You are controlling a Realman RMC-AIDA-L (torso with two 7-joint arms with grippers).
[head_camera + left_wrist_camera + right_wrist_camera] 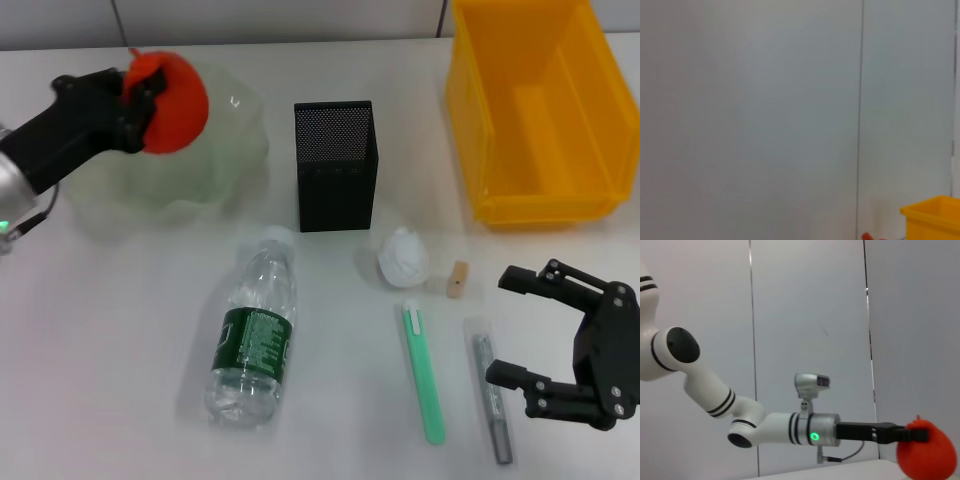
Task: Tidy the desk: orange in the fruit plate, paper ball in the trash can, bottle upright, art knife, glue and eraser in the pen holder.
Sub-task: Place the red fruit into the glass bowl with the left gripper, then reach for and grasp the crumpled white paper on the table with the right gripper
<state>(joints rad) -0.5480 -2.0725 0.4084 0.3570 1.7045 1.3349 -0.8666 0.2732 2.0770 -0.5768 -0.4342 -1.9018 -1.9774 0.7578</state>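
My left gripper point(143, 88) is shut on the orange point(170, 102) and holds it above the clear fruit plate point(230, 150) at the back left; the orange also shows in the right wrist view point(927, 454). The bottle point(253, 336) lies on its side in the middle. The black mesh pen holder point(335, 165) stands behind it. The white paper ball point(403, 256), the small tan eraser point(458, 279), the green art knife point(424, 372) and the grey glue stick point(492, 398) lie at front right. My right gripper point(520, 330) is open beside the glue stick.
A yellow bin point(540, 110) stands at the back right, also seen in the left wrist view point(935, 219). The left wrist view otherwise faces a grey wall.
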